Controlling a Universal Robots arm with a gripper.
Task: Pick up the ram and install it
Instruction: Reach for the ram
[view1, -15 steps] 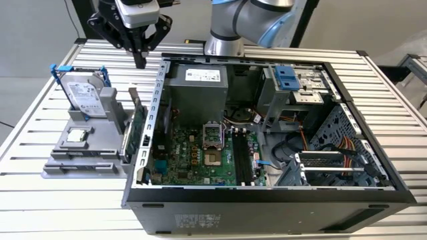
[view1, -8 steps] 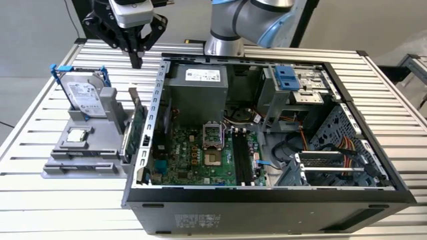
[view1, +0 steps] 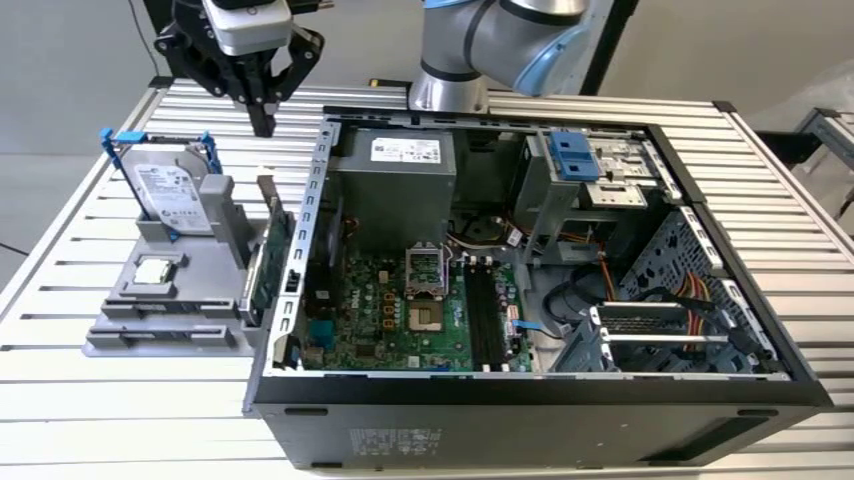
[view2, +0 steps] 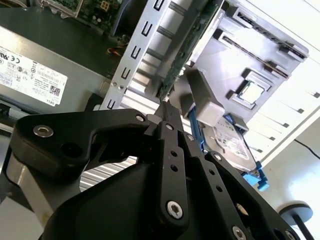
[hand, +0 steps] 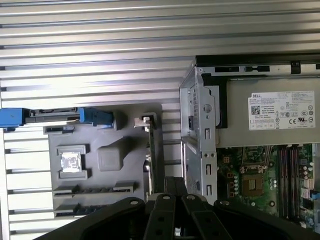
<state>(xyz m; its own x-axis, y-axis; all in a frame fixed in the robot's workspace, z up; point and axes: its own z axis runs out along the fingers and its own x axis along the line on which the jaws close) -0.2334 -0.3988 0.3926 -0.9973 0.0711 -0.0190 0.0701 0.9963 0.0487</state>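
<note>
The gripper (view1: 263, 127) hangs above the tabletop (view1: 120, 420) with its fingers pressed together, holding nothing. Below it sits the gray holder (view1: 160, 340), beside the open computer case (view1: 534, 420).

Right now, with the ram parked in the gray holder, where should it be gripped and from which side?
Likely the middle of the long top edge of the ram, coming straight down from above. It appears to stand on edge in a slot of the gray holder, so only that edge is exposed; the fingers would pinch its two flat faces.
</note>
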